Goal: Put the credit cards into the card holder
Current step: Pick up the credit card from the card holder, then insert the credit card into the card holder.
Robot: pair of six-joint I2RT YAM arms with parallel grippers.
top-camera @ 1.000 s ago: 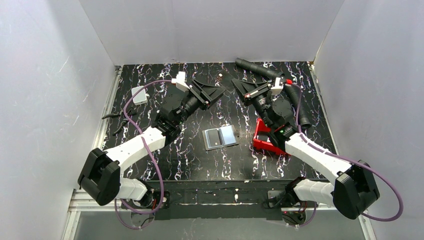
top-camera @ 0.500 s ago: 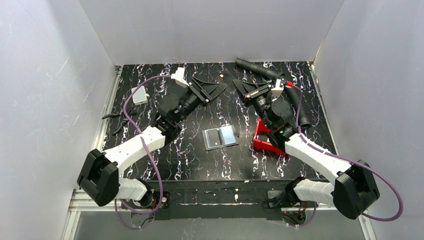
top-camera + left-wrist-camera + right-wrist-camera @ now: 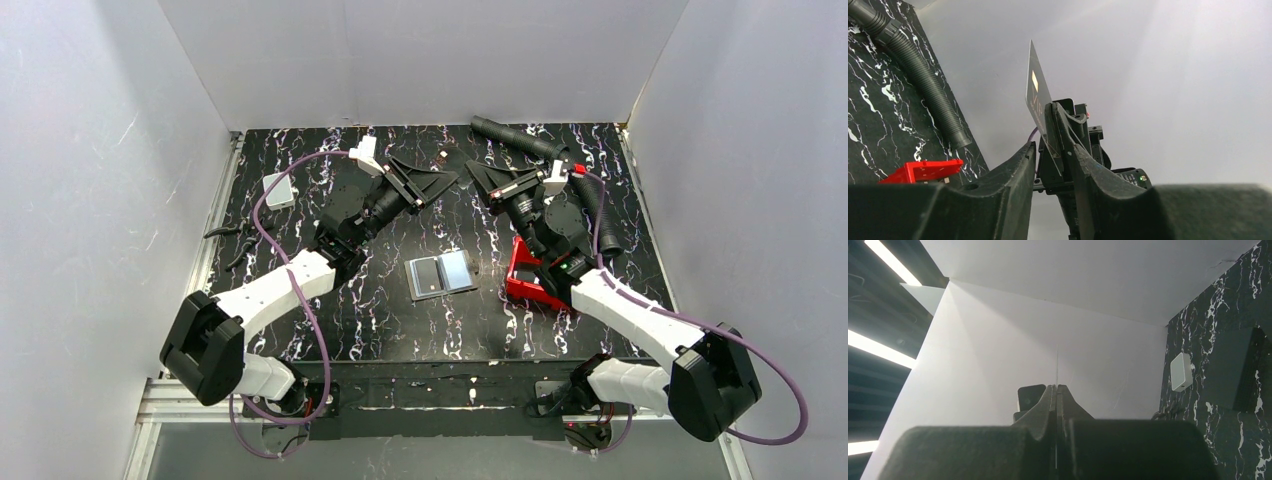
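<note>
Dark credit card (image 3: pixel 1034 95) edge-on between right fingers (image 3: pixel 1046 405), upper part beyond tips.

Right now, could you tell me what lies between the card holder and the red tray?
Only bare marbled table, as the top view shows, between the open card holder and the red tray.

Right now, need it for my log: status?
Right fingers shut on credit card. Left fingers open, empty, close by. Card holder lies open, unobstructed.
</note>
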